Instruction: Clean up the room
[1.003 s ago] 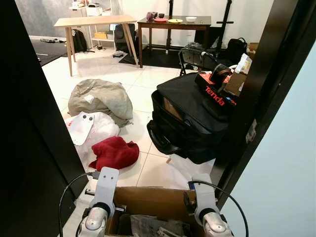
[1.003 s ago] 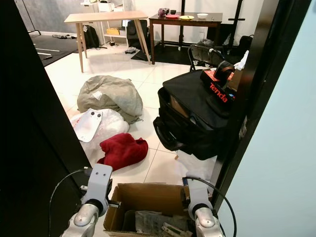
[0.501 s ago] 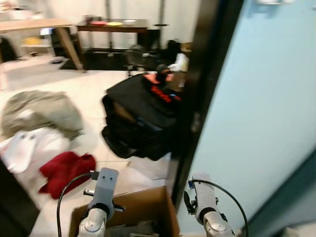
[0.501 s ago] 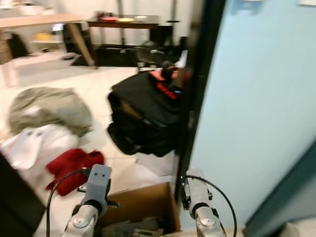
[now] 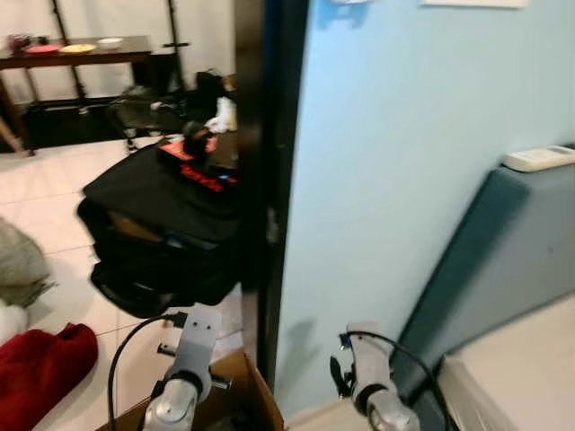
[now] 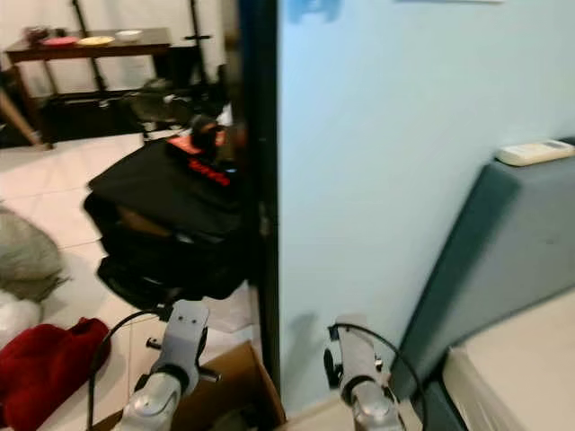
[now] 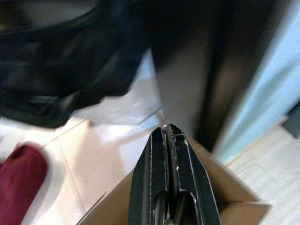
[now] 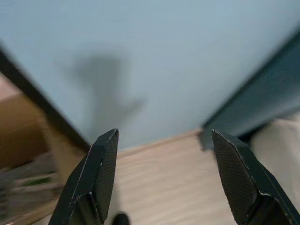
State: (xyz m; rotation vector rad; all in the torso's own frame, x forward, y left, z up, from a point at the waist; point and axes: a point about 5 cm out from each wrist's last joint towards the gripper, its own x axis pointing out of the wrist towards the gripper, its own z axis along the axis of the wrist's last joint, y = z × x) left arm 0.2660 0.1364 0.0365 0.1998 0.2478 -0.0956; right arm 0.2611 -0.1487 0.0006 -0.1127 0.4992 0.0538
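Left gripper [image 7: 169, 133]: fingers pressed together, above cardboard box [image 5: 229, 395].
Right gripper [image 8: 164, 154]: fingers spread, holding nothing, facing blue wall [image 5: 404, 162].
Advice: judged mid-turn; steady the view before choosing the red cloth [image 5: 36, 368].

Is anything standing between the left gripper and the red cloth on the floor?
Nothing visible does. The left gripper, jaws shut, sits over the cardboard box; the red cloth lies beyond it to the left across bare tile.

Pale blue wall [image 5: 395, 135] up close with a dark door frame [image 5: 265, 180] beside it, white tiled floor [image 5: 45, 193] beyond, and a dark wooden surface [image 5: 76, 58] at the far wall.
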